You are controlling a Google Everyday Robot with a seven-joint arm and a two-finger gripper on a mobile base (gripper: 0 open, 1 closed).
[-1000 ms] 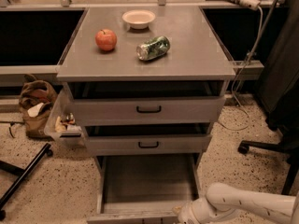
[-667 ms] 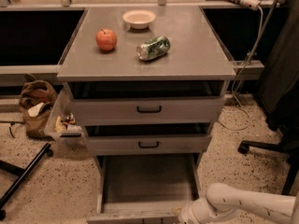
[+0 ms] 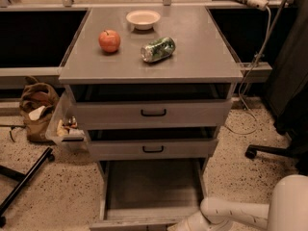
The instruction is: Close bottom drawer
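Note:
The bottom drawer (image 3: 151, 186) is pulled far out of the grey cabinet, its long flat grey tray empty and its front panel at the lower edge of the view. The two upper drawers (image 3: 153, 112) with black bar handles stand slightly out. My white arm comes in from the lower right, and my gripper (image 3: 185, 224) is at the right end of the bottom drawer's front panel, mostly cut off by the frame edge.
On the cabinet top lie a red apple (image 3: 109, 40), a white bowl (image 3: 143, 19) and a green can (image 3: 158, 49) on its side. A brown bag (image 3: 37, 110) and a clear bin (image 3: 65, 126) sit at the left. A black chair base (image 3: 274, 150) is at the right.

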